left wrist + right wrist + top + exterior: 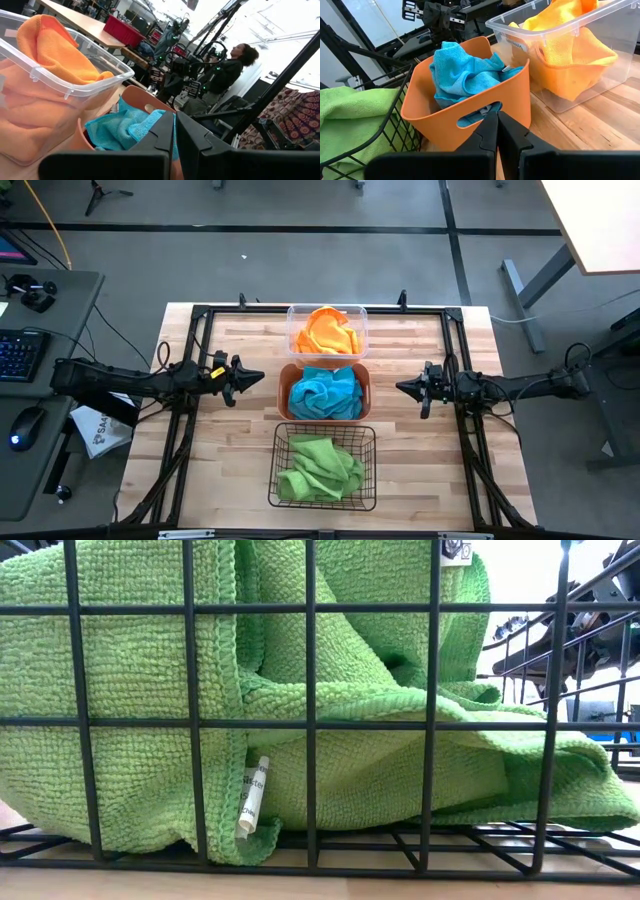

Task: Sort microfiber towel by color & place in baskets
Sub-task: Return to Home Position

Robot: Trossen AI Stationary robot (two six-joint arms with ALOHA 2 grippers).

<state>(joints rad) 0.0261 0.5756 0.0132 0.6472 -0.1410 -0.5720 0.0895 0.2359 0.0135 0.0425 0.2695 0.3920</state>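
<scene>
Three baskets stand in a row down the table's middle. The clear plastic bin [327, 330] at the far end holds orange towels [55, 50]. The orange bin [325, 391] in the middle holds blue towels [462, 70]. The black wire-mesh basket [324, 468] nearest holds green towels [300, 710], which fill the low view. My left gripper [255, 378] hovers shut just left of the orange bin. My right gripper [402, 387] hovers shut to its right. Neither touches anything.
A black frame [200, 315] runs round the table's far and side edges. Bare wood lies left and right of the baskets. Off the table's left edge stands a desk with a keyboard [20, 352] and mouse. A person [225, 70] sits beyond the table.
</scene>
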